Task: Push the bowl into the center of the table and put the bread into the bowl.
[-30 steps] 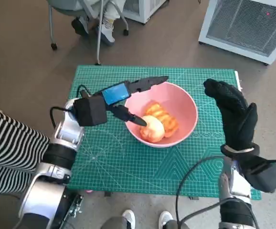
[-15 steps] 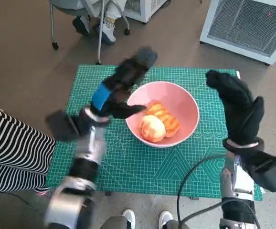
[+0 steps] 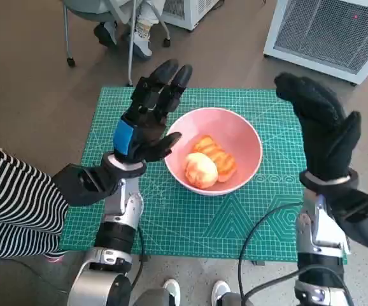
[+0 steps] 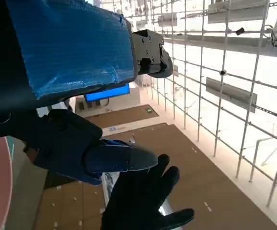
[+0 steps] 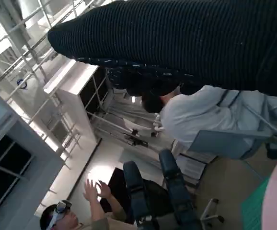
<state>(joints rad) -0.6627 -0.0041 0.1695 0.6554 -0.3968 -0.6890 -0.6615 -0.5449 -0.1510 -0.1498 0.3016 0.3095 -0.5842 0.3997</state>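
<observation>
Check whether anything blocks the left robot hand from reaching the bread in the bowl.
Nothing visible does. The left robot hand is raised, open, beside the pink bowl; the bread lies uncovered inside it. Only the bowl's near rim lies between them.

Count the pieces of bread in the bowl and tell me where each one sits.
2. A round bun lies at the near-left of the pink bowl; a ridged loaf lies just behind it, touching. More beneath seems unlikely.
</observation>
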